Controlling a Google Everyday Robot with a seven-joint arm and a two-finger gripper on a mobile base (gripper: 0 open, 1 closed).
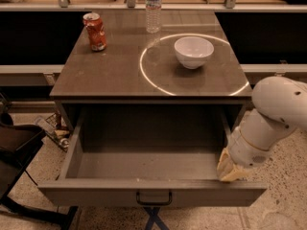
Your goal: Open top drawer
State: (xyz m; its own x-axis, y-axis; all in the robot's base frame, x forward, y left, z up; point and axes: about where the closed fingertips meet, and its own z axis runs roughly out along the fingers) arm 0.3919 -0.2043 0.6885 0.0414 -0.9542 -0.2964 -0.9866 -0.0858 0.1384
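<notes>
The top drawer (96,193) of the grey cabinet stands pulled far out toward me. Its deep grey box (144,164) is bare inside. A small dark bar handle (153,198) sits at the centre of its front. My gripper (230,169) is at the drawer's right front corner, just inside the front panel, at the end of my white arm (273,114). Only its tan end shows. No lower drawer fronts show in the camera view.
On the cabinet top (110,71) stand a red soda can (95,30), a clear water bottle (153,8) and a white bowl (194,51). A dark chair (14,152) stands at the left. Litter lies on the speckled floor (283,200) beside the cabinet's left leg.
</notes>
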